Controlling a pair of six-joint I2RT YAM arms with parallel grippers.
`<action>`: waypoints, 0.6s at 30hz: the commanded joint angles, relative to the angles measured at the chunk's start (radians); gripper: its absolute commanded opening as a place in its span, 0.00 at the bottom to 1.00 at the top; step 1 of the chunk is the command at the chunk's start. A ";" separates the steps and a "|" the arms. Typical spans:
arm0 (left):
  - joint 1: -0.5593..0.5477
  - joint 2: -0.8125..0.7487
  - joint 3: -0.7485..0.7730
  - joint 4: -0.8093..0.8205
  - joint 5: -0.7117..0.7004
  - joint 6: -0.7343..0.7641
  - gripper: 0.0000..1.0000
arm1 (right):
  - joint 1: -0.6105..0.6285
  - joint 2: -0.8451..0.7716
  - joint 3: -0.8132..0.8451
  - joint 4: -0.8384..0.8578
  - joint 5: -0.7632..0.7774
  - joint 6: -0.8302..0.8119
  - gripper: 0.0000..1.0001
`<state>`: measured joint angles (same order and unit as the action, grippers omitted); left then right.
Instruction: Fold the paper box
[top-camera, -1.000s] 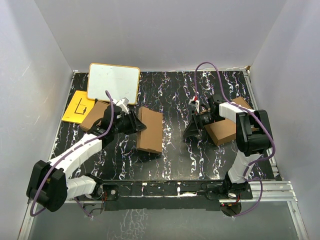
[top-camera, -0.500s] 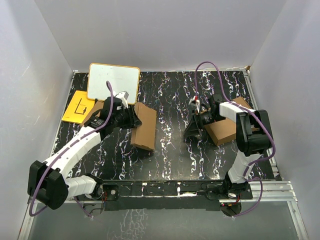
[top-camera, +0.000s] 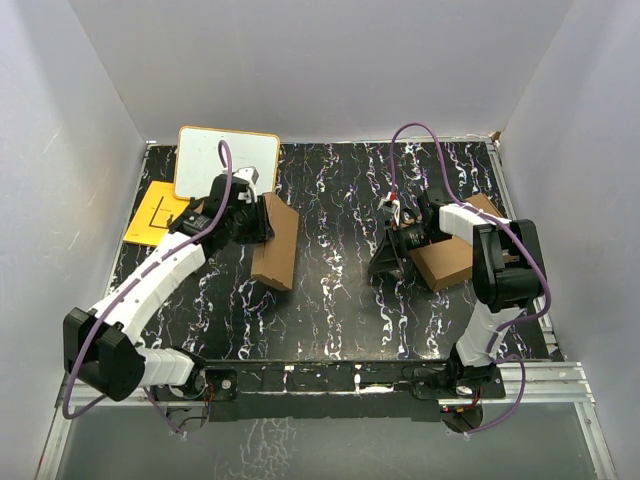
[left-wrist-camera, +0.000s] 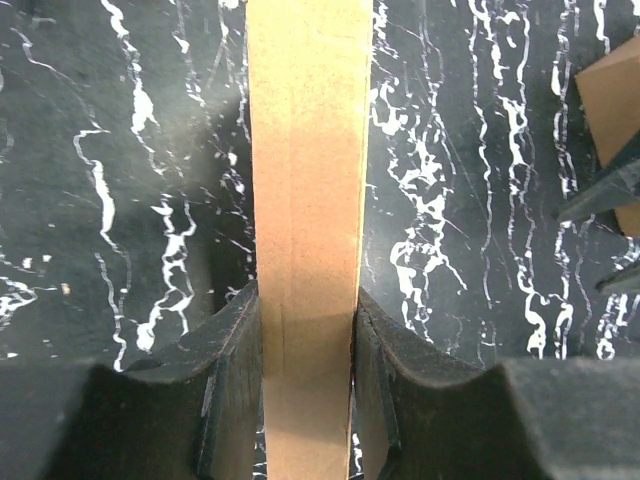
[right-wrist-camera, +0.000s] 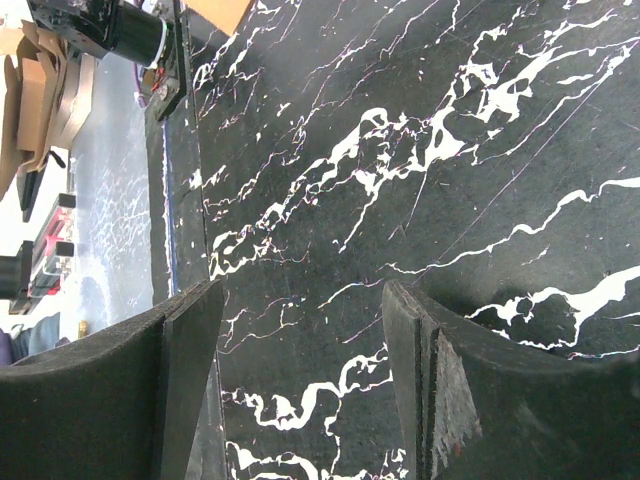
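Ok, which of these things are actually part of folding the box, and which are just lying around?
In the job:
- paper box, gripped by the left pincer
- right pincer, open and empty

Lying about:
- whiteboard, far left
- yellow sheet, beside it
- second brown box, on the right side

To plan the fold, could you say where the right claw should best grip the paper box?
Probably the free near end of the paper box, from the right: it is tipped nearly on edge, slim across, and the left claw pinches the far end.
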<state>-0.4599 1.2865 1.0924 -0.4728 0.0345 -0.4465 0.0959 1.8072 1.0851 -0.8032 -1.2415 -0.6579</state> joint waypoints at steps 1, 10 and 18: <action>0.004 0.018 0.099 -0.122 -0.128 0.081 0.02 | -0.008 -0.007 0.039 0.016 -0.045 -0.043 0.70; 0.004 0.108 0.205 -0.289 -0.455 0.166 0.01 | -0.011 0.000 0.041 0.015 -0.044 -0.043 0.70; -0.018 0.226 0.242 -0.378 -0.621 0.170 0.03 | -0.013 0.013 0.045 0.007 -0.040 -0.050 0.70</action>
<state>-0.4606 1.4704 1.2869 -0.7605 -0.4435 -0.2901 0.0895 1.8111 1.0870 -0.8097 -1.2411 -0.6636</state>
